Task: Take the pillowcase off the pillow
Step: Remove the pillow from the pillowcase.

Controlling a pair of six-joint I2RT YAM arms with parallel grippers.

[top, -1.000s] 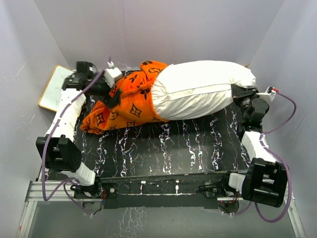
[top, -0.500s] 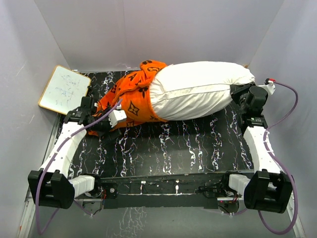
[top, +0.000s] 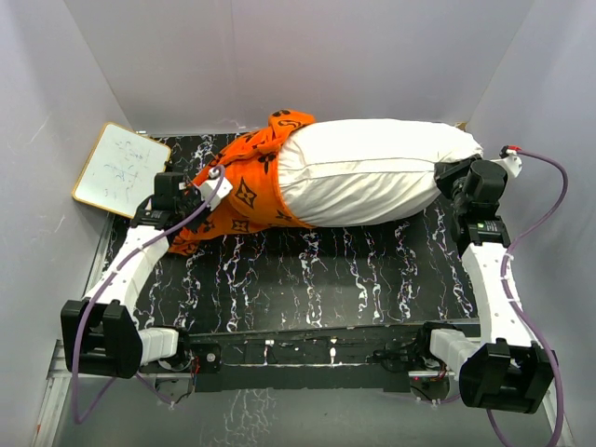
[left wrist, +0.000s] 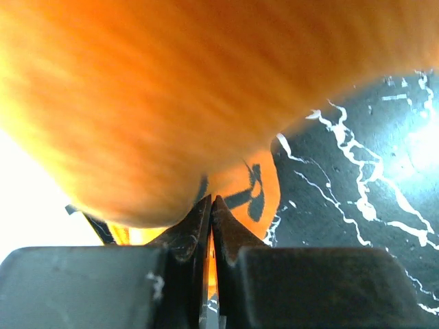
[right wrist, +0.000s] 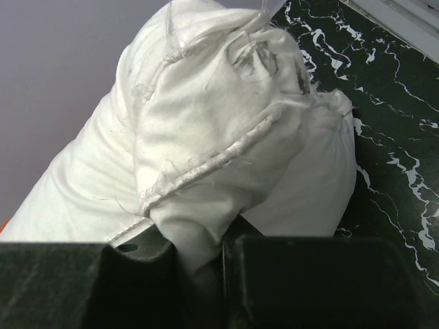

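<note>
The white pillow (top: 372, 177) lies across the back of the table. Its left end is inside the orange pillowcase (top: 247, 191) with dark brown motifs, which is bunched up there. My left gripper (top: 207, 186) is at the pillowcase's left edge. In the left wrist view it (left wrist: 211, 200) is shut, its tips below an orange fold (left wrist: 171, 103). My right gripper (top: 447, 177) is at the pillow's bare right end. In the right wrist view it (right wrist: 202, 253) is shut on a pinch of the white pillow corner (right wrist: 206, 137).
A small white wood-framed board (top: 121, 168) leans at the back left corner. The black marbled table (top: 326, 270) is walled by grey panels at the back and both sides. A purple cable loops from each arm.
My left arm moved from the back left a little forward and down to the pillowcase's left edge, and its gripper shut there. The right arm shifted slightly, still holding the pillow corner.
</note>
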